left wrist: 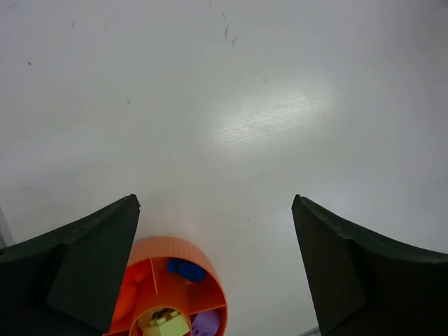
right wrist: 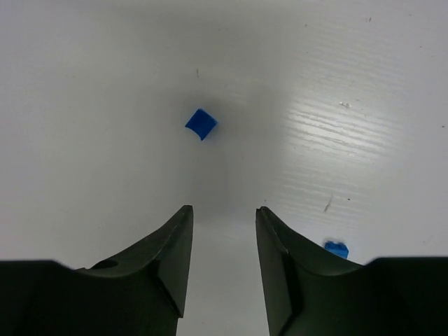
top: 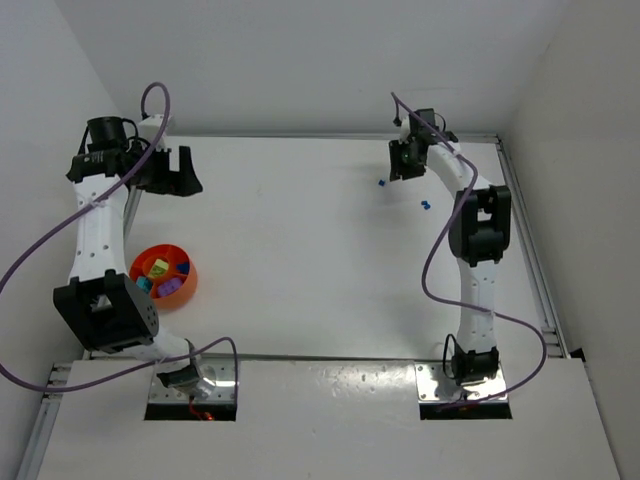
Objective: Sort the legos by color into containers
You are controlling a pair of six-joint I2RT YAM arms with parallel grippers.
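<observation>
Orange divided bowl (top: pixel 192 283) with colored legos (top: pixel 160 268), two blue bricks (right wrist: pixel 201 124), seemingly loose

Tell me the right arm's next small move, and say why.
Probably ease the right pincer forward and down until its jaws straddle the blue brick. The jaws stand partly apart with nothing between them, and that brick lies on the table just ahead of them, slightly off centre. A second blue brick lies off to one side.
</observation>
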